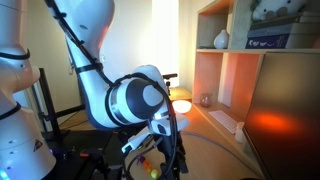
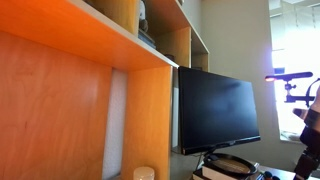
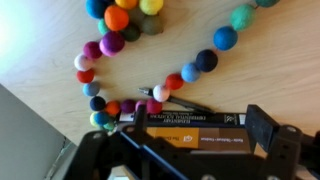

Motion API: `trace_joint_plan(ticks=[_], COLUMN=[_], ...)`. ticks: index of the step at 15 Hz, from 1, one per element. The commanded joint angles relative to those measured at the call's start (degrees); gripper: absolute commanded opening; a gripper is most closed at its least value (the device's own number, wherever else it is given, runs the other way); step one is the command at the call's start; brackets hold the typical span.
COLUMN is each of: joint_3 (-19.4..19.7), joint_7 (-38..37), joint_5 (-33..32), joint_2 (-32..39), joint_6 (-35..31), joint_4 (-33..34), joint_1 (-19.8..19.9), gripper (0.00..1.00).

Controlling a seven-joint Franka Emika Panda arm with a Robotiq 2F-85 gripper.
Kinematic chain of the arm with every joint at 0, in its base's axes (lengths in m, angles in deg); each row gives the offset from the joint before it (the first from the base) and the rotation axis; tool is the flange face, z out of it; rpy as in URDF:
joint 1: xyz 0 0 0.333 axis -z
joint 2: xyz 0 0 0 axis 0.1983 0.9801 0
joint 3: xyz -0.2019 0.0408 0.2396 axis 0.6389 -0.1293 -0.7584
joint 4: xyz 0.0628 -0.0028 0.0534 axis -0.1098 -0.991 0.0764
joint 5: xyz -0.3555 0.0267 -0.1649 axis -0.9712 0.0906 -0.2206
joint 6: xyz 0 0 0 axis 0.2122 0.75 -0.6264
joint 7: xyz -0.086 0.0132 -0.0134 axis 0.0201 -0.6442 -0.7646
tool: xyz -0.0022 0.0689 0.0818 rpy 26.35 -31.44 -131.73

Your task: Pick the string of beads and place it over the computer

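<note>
Fingers (image 3: 270, 135) hang spread wide and empty over the beads (image 3: 112, 43), which lie looped on the wooden surface (image 3: 260, 70), probably lined up for a grasp before lifting to the monitor (image 2: 215, 110).

Multicoloured string of beads (image 3: 112, 43) lies looped; the computer (image 2: 215, 110) stands dark.

**Arm** (image 1: 100, 78), one. Glossy white shell with rounded tubular links. Large round joint cap (image 1: 150, 97), dark face inside a white rim. Black cable (image 1: 62, 22) along the upper link in an exterior view.

**Gripper** (image 3: 180, 128), one. Black housing and blocky black fingers (image 3: 265, 128). Thin black lead (image 3: 140, 150) crosses its face in an exterior view.
</note>
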Motion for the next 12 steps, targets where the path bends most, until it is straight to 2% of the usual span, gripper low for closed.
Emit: trace_joint_plan(ticks=[1,6,9,10,12], joint_3=[-5.5,-16.9,-21.4,-18.6,-18.2], joint_7=[9.8,25.7,32.8,38.2,45.0], joint_5=[10.0,24.9,30.5,37.1,44.0], joint_2=[7.5,13.7,16.3,17.2,18.7], joint_6=[-0.2,6.6,12.3,13.0,16.4], joint_4=[3.4,9.3,14.0,15.3,18.4], joint_1=[3.1,11.1,14.4,10.7,9.3], gripper=[1.0,1.0,1.0,1.0,1.0])
